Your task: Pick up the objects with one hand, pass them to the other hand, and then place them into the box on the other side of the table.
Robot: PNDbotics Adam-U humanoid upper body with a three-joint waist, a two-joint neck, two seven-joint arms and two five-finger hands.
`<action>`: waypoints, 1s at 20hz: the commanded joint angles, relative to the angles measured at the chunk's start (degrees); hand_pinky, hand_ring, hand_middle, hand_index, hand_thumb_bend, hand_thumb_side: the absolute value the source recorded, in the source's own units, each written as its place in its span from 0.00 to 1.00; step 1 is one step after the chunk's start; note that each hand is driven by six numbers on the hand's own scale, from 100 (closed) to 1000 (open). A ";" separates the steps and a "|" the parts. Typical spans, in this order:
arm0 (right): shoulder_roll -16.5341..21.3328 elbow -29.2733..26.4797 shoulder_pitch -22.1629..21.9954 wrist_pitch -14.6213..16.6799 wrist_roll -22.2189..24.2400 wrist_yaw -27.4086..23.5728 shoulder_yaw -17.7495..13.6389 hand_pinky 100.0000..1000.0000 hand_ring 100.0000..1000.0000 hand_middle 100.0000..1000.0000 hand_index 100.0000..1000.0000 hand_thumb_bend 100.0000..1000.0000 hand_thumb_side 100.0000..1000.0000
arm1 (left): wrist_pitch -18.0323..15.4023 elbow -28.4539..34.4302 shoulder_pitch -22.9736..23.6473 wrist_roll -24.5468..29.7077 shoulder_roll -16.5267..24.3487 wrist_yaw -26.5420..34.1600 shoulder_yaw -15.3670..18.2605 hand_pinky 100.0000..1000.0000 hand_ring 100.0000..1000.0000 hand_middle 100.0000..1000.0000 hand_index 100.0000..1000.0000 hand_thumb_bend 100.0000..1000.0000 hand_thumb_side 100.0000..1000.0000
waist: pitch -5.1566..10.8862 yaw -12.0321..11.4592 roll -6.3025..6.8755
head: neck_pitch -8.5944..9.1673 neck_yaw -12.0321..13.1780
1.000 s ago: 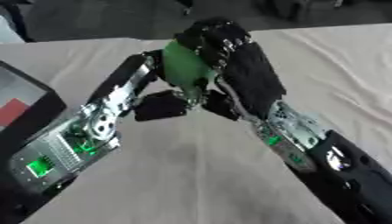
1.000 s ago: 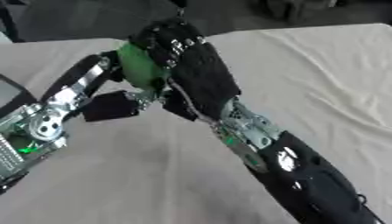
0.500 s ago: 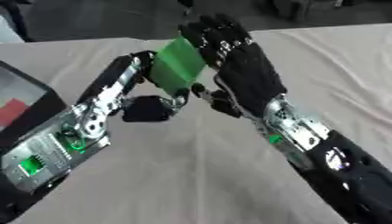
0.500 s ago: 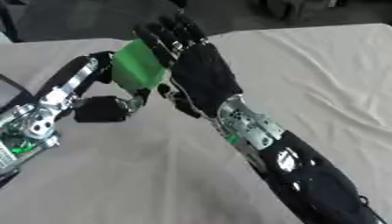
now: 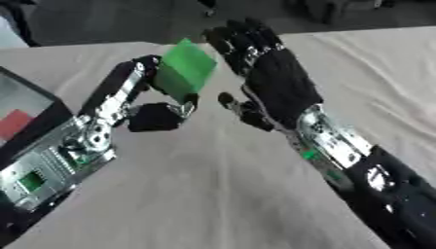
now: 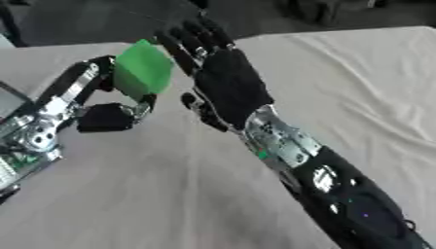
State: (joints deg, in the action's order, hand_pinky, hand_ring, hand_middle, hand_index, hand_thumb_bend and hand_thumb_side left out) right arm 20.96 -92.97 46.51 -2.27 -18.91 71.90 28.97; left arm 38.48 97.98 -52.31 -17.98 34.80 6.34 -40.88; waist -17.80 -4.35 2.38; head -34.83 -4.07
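The left hand [image 5: 162, 114] has its fingers clamped on the green block [image 5: 181, 72], lifted above the bench [image 5: 213, 194] — just beside it the right hand [image 5: 277, 85] stands with fingers straight and apart, seemingly finished with the handover.

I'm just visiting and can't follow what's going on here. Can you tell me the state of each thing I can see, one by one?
Green block: held up off the table, in the left hand.
Left hand: curled round the block.
Right hand: open, fingers straight, beside the block, holding nothing.
Box: at the left edge, open, with something red inside.
Table: covered with a pale cloth.
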 commanded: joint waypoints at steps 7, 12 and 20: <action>1.31 -0.74 0.57 -1.56 -0.17 1.10 -0.59 0.90 0.86 0.82 0.97 0.54 0.00 | 0.00 1.21 1.98 -2.92 5.66 2.03 4.00 0.79 0.66 0.42 0.31 0.00 0.19 | 1.14 0.05 0.01 | 1.27 2.10; 1.64 -0.98 0.60 -1.33 -0.49 0.84 -0.78 0.89 0.86 0.82 0.96 0.52 0.00 | 0.18 2.59 5.49 -6.68 10.73 4.88 8.34 0.79 0.66 0.42 0.31 0.00 0.20 | 1.20 -0.08 -0.05 | 1.57 4.64; 2.39 -1.21 0.42 -1.51 -1.80 -0.37 -1.44 0.89 0.86 0.82 0.95 0.39 0.00 | 0.00 2.57 10.27 -13.31 16.70 9.34 14.98 0.79 0.67 0.42 0.31 0.00 0.21 | 1.24 -0.35 -0.94 | 2.27 8.97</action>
State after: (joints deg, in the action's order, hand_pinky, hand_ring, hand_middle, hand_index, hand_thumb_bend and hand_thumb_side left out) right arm 22.09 -93.08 46.31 -3.71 -20.31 71.96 28.27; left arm 35.66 100.34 -41.56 -27.32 48.91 15.09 -27.74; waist -17.79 -4.64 1.32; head -33.44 4.17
